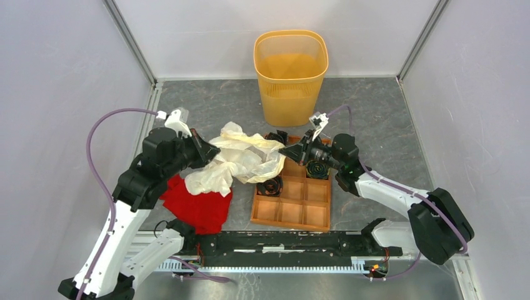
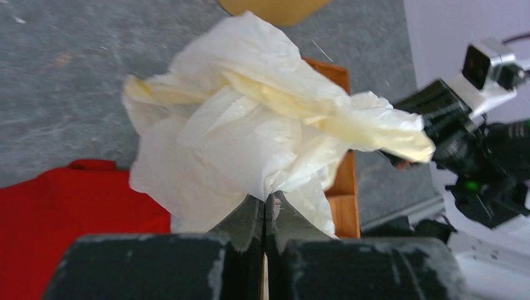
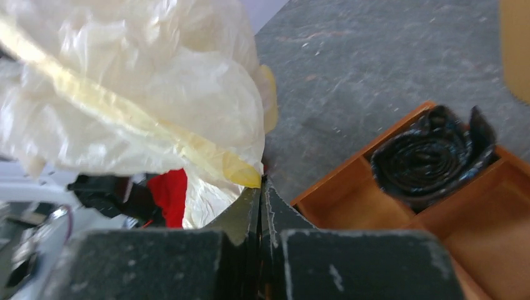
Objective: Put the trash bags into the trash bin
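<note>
holding trash bag [image 1: 240, 159] crosswise between left tool [image 1: 209, 152] and right tool [image 1: 284, 151], both clamped shut on it, with trash bin [image 1: 291, 75] beyond, nearer the right.

The bunched trash bag [image 1: 240, 161] fills the gap between my left gripper [image 1: 214, 152] and right gripper [image 1: 286, 150]. Ahead of both, open table [image 1: 206, 106] runs to the trash bin [image 1: 290, 75]. Beneath my right jaws lies the tray [image 1: 294, 212]; beside my left, the red cloth [image 1: 197, 206].

Cream-white trash bag [image 2: 250, 131] in left end effector [image 2: 265, 203]
</note>
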Action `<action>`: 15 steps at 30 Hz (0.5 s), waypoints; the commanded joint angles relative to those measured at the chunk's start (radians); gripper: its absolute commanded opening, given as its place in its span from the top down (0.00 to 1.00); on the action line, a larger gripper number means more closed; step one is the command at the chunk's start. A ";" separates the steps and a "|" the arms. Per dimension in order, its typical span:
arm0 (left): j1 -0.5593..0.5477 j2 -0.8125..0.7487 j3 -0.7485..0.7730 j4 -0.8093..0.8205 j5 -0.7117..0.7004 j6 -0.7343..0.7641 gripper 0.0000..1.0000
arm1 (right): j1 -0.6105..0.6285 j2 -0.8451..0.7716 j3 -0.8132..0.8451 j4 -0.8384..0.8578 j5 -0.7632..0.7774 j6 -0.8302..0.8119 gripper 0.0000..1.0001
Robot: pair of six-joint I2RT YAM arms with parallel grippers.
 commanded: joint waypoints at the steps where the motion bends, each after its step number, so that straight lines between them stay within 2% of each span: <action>1: 0.004 0.052 0.080 -0.057 -0.222 0.053 0.98 | -0.052 -0.011 -0.026 0.207 -0.310 0.137 1.00; 4: 0.004 0.138 0.125 -0.080 -0.244 0.091 0.97 | -0.055 -0.013 -0.015 0.188 -0.346 0.130 1.00; 6: 0.003 0.186 0.157 -0.078 -0.142 0.126 0.89 | -0.056 -0.010 0.010 0.141 -0.327 0.126 1.00; 9: 0.003 0.199 0.157 -0.063 0.049 0.171 0.61 | -0.056 0.006 0.037 0.163 -0.326 0.166 1.00; 12: 0.003 0.156 0.081 -0.045 0.177 0.174 0.26 | -0.056 0.025 0.075 0.167 -0.313 0.197 0.99; 15: 0.004 0.118 -0.006 -0.033 0.224 0.142 0.09 | -0.057 0.038 0.078 0.226 -0.311 0.263 1.00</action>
